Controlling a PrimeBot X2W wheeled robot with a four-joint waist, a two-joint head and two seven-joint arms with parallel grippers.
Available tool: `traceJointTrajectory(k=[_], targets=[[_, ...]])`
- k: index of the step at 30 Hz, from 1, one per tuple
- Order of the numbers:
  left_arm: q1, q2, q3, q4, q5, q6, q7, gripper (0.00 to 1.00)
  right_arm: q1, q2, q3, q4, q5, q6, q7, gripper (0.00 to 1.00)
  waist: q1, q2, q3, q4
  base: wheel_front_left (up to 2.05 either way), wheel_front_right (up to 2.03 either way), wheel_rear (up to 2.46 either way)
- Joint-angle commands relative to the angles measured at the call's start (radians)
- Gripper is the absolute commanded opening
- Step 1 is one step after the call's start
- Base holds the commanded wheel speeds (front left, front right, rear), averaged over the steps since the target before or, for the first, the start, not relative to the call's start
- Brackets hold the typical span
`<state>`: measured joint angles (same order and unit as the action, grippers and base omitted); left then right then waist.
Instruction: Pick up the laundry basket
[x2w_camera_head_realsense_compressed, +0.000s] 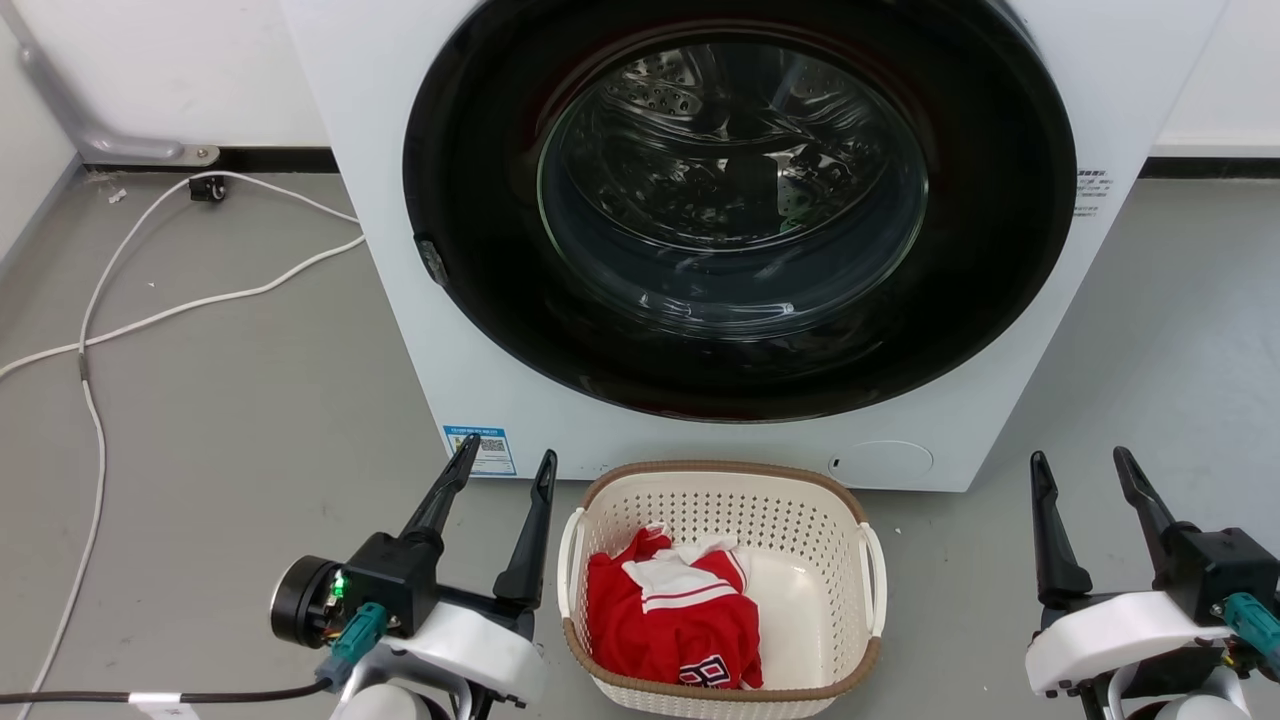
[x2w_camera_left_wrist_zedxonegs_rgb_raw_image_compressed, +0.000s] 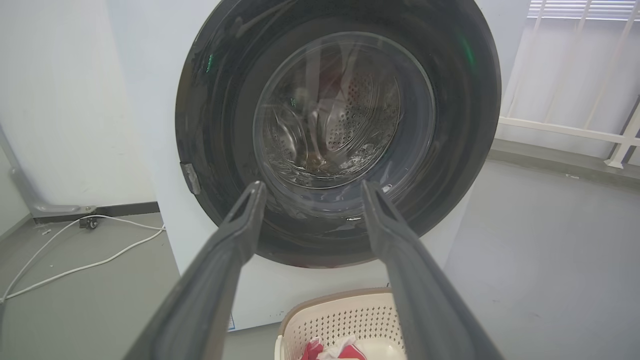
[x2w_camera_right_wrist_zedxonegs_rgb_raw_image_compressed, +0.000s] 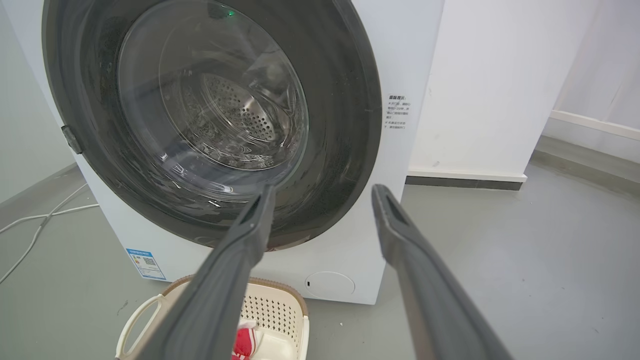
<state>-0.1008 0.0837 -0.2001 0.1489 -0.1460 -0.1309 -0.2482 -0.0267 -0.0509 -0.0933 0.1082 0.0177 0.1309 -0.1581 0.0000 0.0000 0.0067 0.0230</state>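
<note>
The laundry basket (x2w_camera_head_realsense_compressed: 720, 500), cream-white and perforated with a brown rim, stands on the floor right in front of the washing machine; red and white clothes (x2w_camera_head_realsense_compressed: 670, 610) lie in it. Its white side handles sit at left and right. My left gripper (x2w_camera_head_realsense_compressed: 505, 468) is open just left of the basket, fingers apart with nothing between them. Well to the right of the basket my right gripper (x2w_camera_head_realsense_compressed: 1083, 462) is open too. The basket (x2w_camera_left_wrist_zedxonegs_rgb_raw_image_compressed: 345, 315) shows low in the left wrist view below the left gripper (x2w_camera_left_wrist_zedxonegs_rgb_raw_image_compressed: 312, 187), and the basket (x2w_camera_right_wrist_zedxonegs_rgb_raw_image_compressed: 270, 305) lies lower left of the right gripper (x2w_camera_right_wrist_zedxonegs_rgb_raw_image_compressed: 324, 192).
A white washing machine (x2w_camera_head_realsense_compressed: 400, 250) with a large dark round door fills the back. White cables (x2w_camera_head_realsense_compressed: 180, 310) trail over the grey floor at the left. Bare floor lies on both sides of the machine. A white wall and railing (x2w_camera_left_wrist_zedxonegs_rgb_raw_image_compressed: 565, 125) stand off to the right.
</note>
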Motion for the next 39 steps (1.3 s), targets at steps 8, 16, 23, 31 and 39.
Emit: traceJointTrajectory(k=[8, 16, 23, 31, 39], targets=[[-0.015, -0.001, -0.006, 0.002, 0.059, 0.000, -0.018, 1.00, 0.006, 0.001, -0.002, -0.012, -0.045, 0.000, -0.004, 1.00, 0.0000, 0.0000, 0.006, -0.001, 0.00, 0.00, 0.00], [-0.011, -0.006, 0.005, 0.008, 0.048, 0.000, -0.018, 1.00, 0.016, 0.001, -0.008, -0.024, -0.024, 0.000, 0.009, 1.00, 0.0000, 0.0000, 0.008, 0.001, 0.00, 0.00, 0.00], [-0.011, -0.011, 0.009, 0.012, 0.045, 0.000, -0.018, 1.00, 0.020, 0.001, -0.013, -0.035, -0.017, 0.000, 0.019, 1.00, 0.0000, 0.0000, 0.008, 0.002, 0.00, 0.00, 0.00], [-0.019, -0.011, 0.003, 0.008, 0.048, 0.000, -0.018, 1.00, 0.024, 0.001, -0.015, -0.048, -0.009, 0.000, 0.030, 1.00, 0.0000, 0.0000, 0.016, 0.001, 0.00, 0.00, 0.00], [-0.044, -0.013, 0.010, 0.013, 0.052, 0.000, -0.018, 1.00, 0.000, 0.001, -0.023, -0.055, 0.011, 0.000, 0.040, 1.00, 0.0000, 0.0000, 0.061, 0.002, 0.00, 0.00, 0.00]])
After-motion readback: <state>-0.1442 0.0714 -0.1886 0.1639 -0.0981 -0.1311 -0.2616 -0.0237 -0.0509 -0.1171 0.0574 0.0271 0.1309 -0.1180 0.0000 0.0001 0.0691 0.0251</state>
